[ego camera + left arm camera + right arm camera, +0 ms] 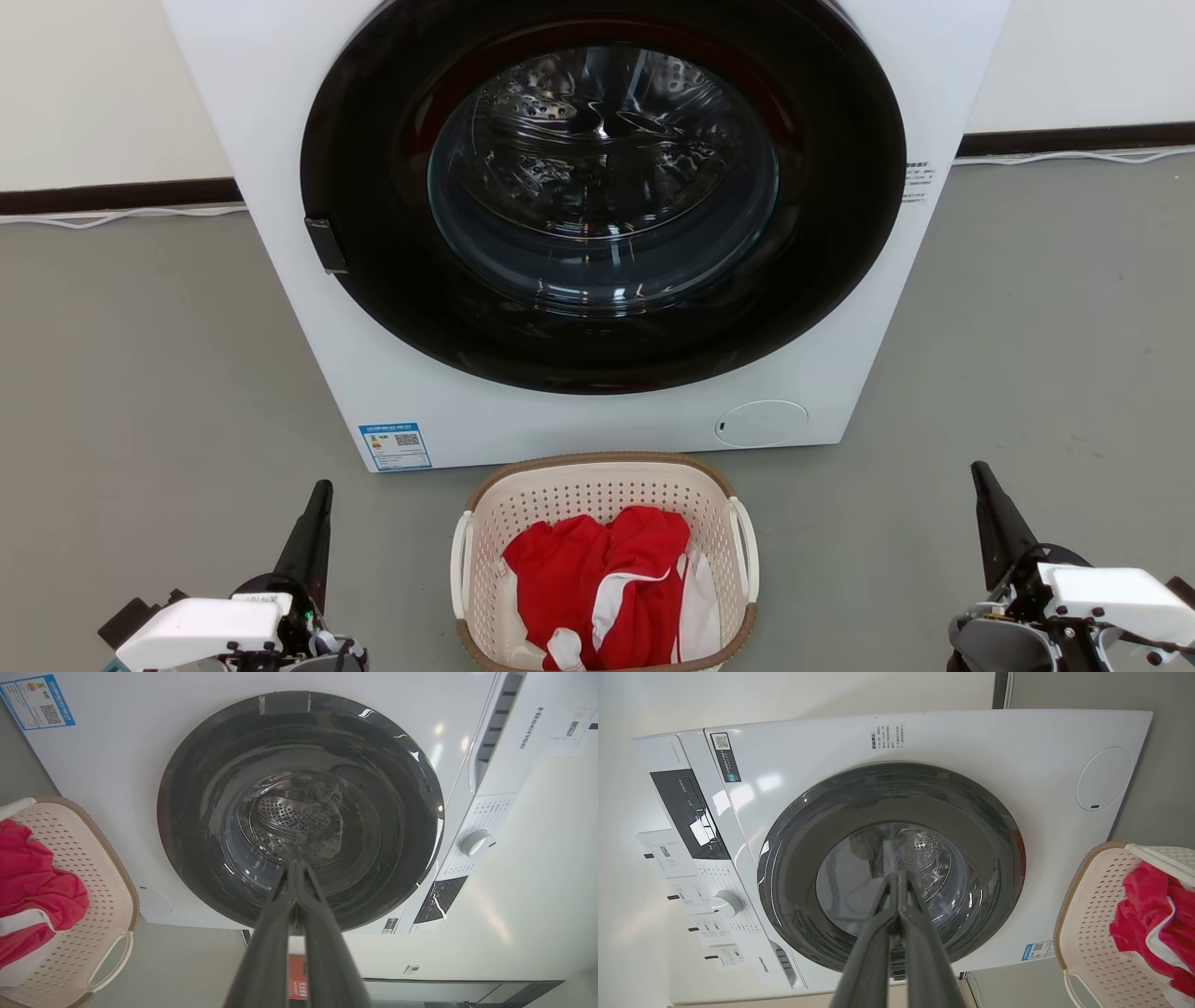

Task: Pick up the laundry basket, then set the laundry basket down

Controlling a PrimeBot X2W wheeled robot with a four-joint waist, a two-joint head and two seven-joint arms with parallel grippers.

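Observation:
The laundry basket [597, 490] stands on the grey floor just in front of the washing machine, cream-white and perforated, with a brown rim and white side handles; red and white clothing lies inside. It also appears at the left edge of the left wrist view [84, 858] and at the right edge of the right wrist view [1087, 914]. My left gripper [322, 490] is low at the left, apart from the basket, fingers pressed together and empty [295, 865]. My right gripper [978, 471] is low at the right, also apart from it, shut on nothing [896, 877].
The white washing machine [280, 112] with its round dark glass door [602, 187] closed fills the space right behind the basket. Open grey floor [140, 373] lies on both sides. A wall with a dark skirting and cables runs behind.

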